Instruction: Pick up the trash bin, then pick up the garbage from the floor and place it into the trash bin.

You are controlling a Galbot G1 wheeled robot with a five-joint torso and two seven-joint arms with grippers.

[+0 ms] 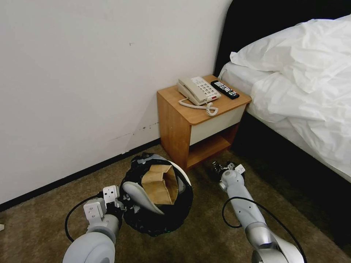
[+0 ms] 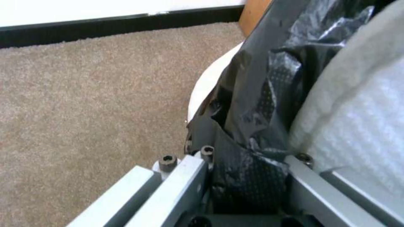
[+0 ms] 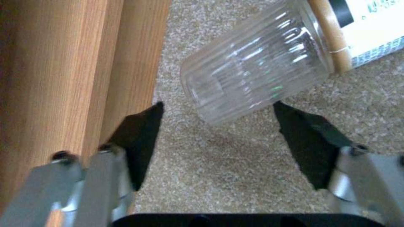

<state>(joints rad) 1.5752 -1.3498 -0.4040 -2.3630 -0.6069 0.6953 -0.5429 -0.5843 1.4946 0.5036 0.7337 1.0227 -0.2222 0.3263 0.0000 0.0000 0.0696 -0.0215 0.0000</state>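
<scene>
Head view: carpet (image 1: 219, 233), wall (image 1: 91, 73), nightstand (image 1: 199, 117), bed (image 1: 303, 84), trash bin (image 1: 157, 204).

Black-lined trash bin (image 1: 157, 204) tilted, brown paper bag (image 1: 160, 183) inside

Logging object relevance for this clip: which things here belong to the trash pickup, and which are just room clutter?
Job items:
- trash bin, gripped by left gripper
- brown paper bag and white slipper inside it
- ribbed clear jar on carpet, ahead of open right gripper

Bystanders:
- nightstand
- telephone
- remote
- bed
</scene>
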